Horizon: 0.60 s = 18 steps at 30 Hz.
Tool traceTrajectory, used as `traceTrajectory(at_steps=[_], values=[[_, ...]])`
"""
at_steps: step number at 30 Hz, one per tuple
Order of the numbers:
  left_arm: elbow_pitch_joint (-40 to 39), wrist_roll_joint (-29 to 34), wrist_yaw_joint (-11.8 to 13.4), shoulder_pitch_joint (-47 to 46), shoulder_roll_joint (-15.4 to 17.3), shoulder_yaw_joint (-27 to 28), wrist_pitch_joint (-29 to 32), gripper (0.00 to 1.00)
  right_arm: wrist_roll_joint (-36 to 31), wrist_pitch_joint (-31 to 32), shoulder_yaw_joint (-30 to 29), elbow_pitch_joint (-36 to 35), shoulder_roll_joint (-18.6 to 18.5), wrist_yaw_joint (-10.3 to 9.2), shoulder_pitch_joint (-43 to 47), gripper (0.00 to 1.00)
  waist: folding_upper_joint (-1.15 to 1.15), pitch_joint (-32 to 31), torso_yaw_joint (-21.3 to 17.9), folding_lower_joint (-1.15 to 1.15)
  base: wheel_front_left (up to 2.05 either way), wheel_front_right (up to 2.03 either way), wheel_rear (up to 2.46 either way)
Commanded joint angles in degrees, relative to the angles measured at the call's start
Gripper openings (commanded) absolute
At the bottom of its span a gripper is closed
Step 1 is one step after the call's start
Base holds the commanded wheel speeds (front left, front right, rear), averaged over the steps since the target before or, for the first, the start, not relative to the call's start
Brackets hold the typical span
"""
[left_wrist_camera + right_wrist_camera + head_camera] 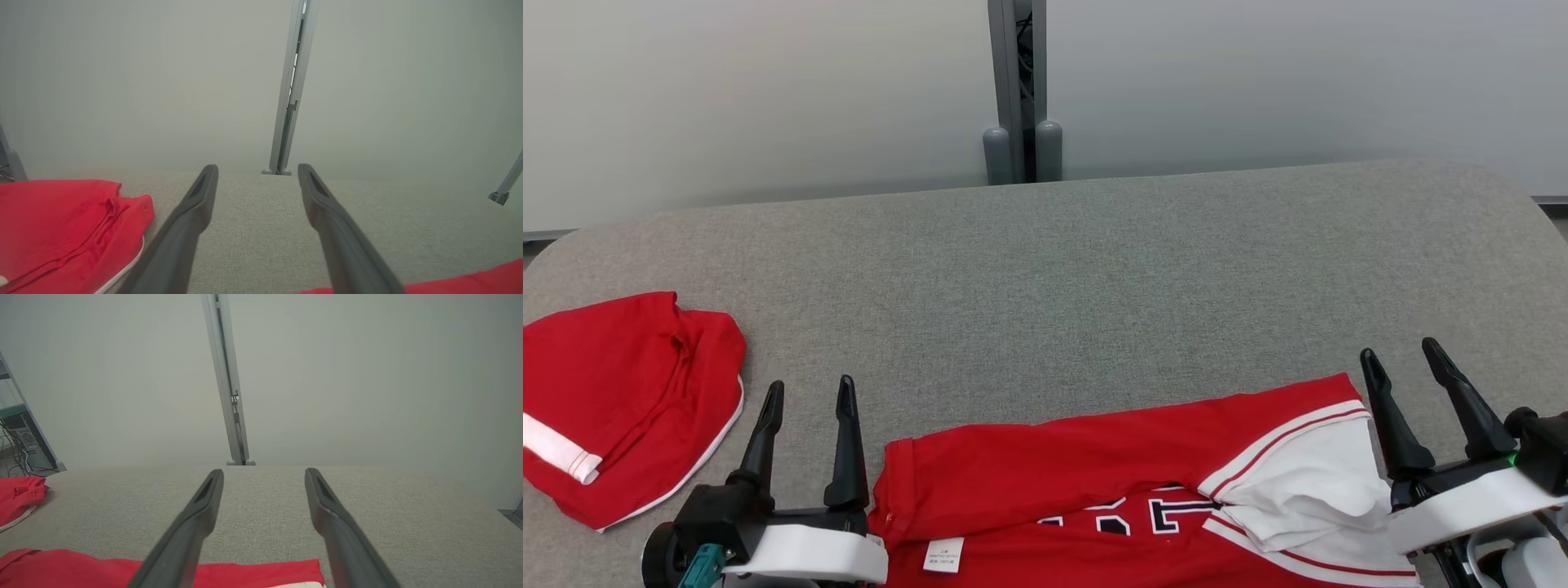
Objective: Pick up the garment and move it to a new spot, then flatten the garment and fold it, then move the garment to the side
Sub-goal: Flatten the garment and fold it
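Shirt: a red shirt (1045, 465) is lying rumpled at the near edge of the tabletop (1054, 286), its white sleeve (1307, 474) bunching at the right.
Left tool (811, 384): standing wide, holding nothing, just beside the shirt's left end.
Right tool (1398, 349): standing wide, empty, by the sleeve.
Handling: looking light, soft and limp, so likely sagging when lifted; pinching the far edge near each end seems best.
Other: a red cloth (621, 392) is lying far left, apart.

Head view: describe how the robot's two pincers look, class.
The left pincer and right pincer each have two long, tapering black fingers on a black base with a white shell. Teal shows by the left base, green by the right.
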Motion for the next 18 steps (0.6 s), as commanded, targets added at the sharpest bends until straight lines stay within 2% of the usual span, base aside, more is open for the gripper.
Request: traceTrajectory(at_steps=[1,10,16,18], values=[[-0.01,-0.67,-0.41,0.27,0.09,0.15,-0.2,1.0,-0.36,-0.2,-0.49,-0.29,0.18,0.03,0.68,1.0,0.0,-0.01,0.12,0.0,0.0,0.0,0.0],[0.39,-1.49,-0.39,-0.08,0.09,-0.7,-0.21,1.0,1.35,-0.17,-0.86,2.57,0.33,0.02,1.68,1.0,0.0,0.19,0.2,0.0,0.0,0.0,0.0],[1.05,-2.98,-0.61,-0.7,0.09,-1.61,-0.21,1.0,9.35,-0.06,0.75,9.4,0.44,0.02,2.66,1.0,0.0,0.86,0.5,0.0,0.0,0.0,0.0],[1.14,-3.04,-0.75,-1.17,0.09,-1.95,-0.21,1.0,11.75,0.12,2.35,13.63,-0.12,0.03,2.29,1.0,0.0,1.3,0.67,0.0,0.0,0.0,0.0]])
